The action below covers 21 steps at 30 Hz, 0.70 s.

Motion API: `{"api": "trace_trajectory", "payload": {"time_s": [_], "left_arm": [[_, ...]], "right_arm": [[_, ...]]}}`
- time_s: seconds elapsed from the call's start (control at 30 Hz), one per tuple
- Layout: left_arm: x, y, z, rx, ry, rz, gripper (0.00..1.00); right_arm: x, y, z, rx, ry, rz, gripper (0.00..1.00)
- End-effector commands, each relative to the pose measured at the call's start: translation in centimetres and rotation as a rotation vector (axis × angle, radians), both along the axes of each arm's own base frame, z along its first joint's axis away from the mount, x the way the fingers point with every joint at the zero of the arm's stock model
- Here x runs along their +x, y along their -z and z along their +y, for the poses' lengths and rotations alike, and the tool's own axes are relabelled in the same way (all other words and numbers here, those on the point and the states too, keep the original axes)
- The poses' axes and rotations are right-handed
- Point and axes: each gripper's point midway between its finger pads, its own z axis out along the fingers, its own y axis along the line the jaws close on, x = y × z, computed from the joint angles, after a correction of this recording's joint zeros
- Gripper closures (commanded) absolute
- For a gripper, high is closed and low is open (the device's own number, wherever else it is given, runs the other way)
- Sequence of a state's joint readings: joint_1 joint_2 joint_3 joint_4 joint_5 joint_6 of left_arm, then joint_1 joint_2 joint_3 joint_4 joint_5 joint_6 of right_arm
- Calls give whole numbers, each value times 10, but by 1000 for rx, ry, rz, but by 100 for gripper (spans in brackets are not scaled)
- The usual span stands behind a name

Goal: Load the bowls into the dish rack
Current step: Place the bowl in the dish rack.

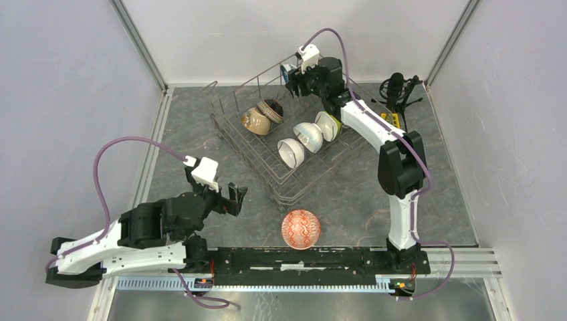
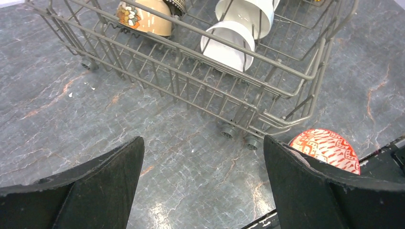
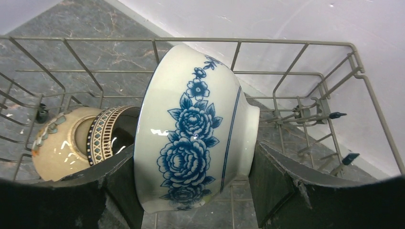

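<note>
1. The right fingers (image 3: pixel 291 191) are clamped on a blue-and-white floral bowl (image 3: pixel 196 129). One finger is against its rim side and the other against its foot.
2. That bowl lies tipped on its side between the fingers, with its foot turned to the right in the wrist view. It sits over the far end of the dish rack (image 3: pixel 296 42), inside the raised wire sides.
3. Just left of it in the rack are a tan bowl (image 3: pixel 57 143) and a dark brown bowl with a patterned band (image 3: pixel 107 131), nested together on edge.
4. From above, a second row in the rack holds two white bowls (image 1: pixel 291 152), (image 1: pixel 309 136) and a pale green bowl (image 1: pixel 327 124), all on edge between the tines.
5. The left fingers (image 2: pixel 95 191) are spread wide with nothing between them. They are over bare grey counter (image 1: pixel 200 134), at the near left of the rack.
6. A red patterned bowl (image 1: pixel 301 229) lies on the counter just near of the rack's near corner, not loaded.
7. In the left wrist view this bowl shows partly behind the right-hand finger, outside the gap between the fingers.
</note>
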State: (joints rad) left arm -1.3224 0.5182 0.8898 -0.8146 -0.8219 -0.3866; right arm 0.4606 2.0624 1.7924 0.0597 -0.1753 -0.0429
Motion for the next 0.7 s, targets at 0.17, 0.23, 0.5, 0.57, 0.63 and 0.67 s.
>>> {"api": "trace_trajectory", "payload": {"time_s": [0.17, 0.23, 0.5, 0.57, 0.63, 0.67], "left_arm": [[11, -5, 17, 37, -90, -56, 0], [12, -4, 16, 47, -93, -56, 0], [15, -2, 14, 80, -101, -54, 0], [15, -2, 14, 79, -102, -53, 0], [15, -2, 14, 77, -103, -53, 0], [15, -2, 14, 77, -103, -53, 0]], "right_arm": [[32, -47, 11, -51, -31, -228, 100], [35, -41, 9, -79, -27, -233, 100], [37, -24, 3, -161, -23, -234, 100], [39, -21, 1, -182, -13, -241, 100], [41, -19, -1, -201, -5, -246, 100], [42, -18, -2, -207, -6, -243, 100]]}}
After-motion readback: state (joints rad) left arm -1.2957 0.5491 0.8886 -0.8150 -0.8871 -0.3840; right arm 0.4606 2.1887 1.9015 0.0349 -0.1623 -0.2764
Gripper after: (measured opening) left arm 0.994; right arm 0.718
